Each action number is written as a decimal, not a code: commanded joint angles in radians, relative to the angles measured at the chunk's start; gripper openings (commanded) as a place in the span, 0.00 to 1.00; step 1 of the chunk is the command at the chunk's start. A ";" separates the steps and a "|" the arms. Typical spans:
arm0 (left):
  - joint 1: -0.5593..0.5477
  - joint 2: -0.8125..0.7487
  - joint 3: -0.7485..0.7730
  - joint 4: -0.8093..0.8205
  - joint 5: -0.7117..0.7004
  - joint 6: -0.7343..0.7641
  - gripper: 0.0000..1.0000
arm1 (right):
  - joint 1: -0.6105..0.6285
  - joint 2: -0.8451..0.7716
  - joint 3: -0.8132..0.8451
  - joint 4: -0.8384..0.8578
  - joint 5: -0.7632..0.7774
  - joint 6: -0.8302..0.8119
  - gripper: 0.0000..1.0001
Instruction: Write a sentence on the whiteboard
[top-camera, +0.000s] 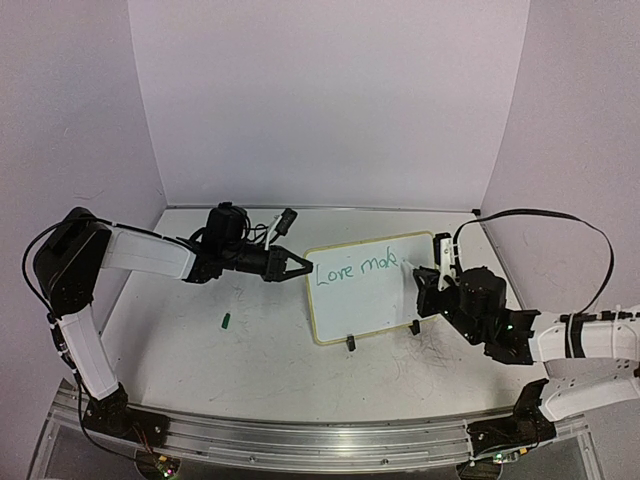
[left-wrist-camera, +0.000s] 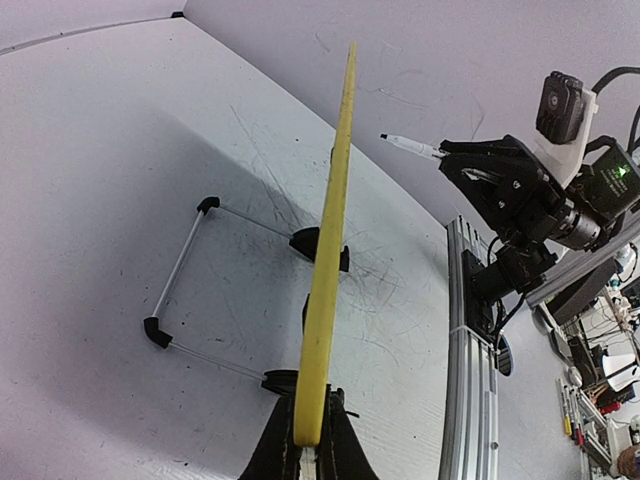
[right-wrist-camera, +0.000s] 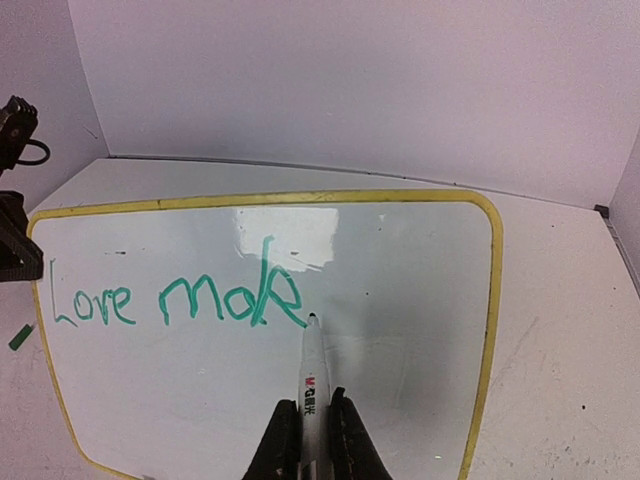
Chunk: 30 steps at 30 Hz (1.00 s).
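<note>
I'm mid-sentence here. The table (top-camera: 250, 375) carries the whiteboard (top-camera: 372, 300), which stands nearly upright on its long edge between my two grippers, its written face turned toward the right arm. My left gripper (top-camera: 300, 266) is clenched on the whiteboard's left edge. Its wrist view shows the jaws pinching the yellow frame (left-wrist-camera: 335, 230) edge-on, so I take it to be bracing the board. My right gripper (right-wrist-camera: 312, 408) is in front of the whiteboard's right half, clamped round a white marker (right-wrist-camera: 312, 375). The marker's tip sits at the lower right end of the last letter; whether it presses the surface or hangs just off it I cannot tell.

The whiteboard has a glossy white face with a glare patch near the top middle, a thin pale-yellow frame and rounded corners. Green handwriting (right-wrist-camera: 175, 300) runs across its left and middle, reading "Love mak", a bit uneven, and the right part is bare. Two black clip feet (top-camera: 351, 343) grip its bottom edge, and wire legs (left-wrist-camera: 180, 270) reach out behind it. A small green piece (top-camera: 227, 320), perhaps the marker's cap, lies off the whiteboard's left end, on the near side.

Next, I judge, comes the following letter. That means lifting the tip, shifting it slightly right of the k and pressing lightly. The left grip should hold firm so the board neither tips back nor slides.
</note>
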 joint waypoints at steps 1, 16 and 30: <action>-0.021 -0.035 0.003 -0.069 -0.056 -0.001 0.00 | -0.002 0.002 0.012 0.052 -0.010 -0.025 0.00; -0.021 -0.036 0.004 -0.097 -0.100 0.018 0.00 | -0.002 0.003 0.002 0.069 -0.012 -0.020 0.00; -0.021 -0.036 0.005 -0.107 -0.101 0.052 0.00 | -0.002 -0.005 -0.011 0.057 0.013 0.004 0.00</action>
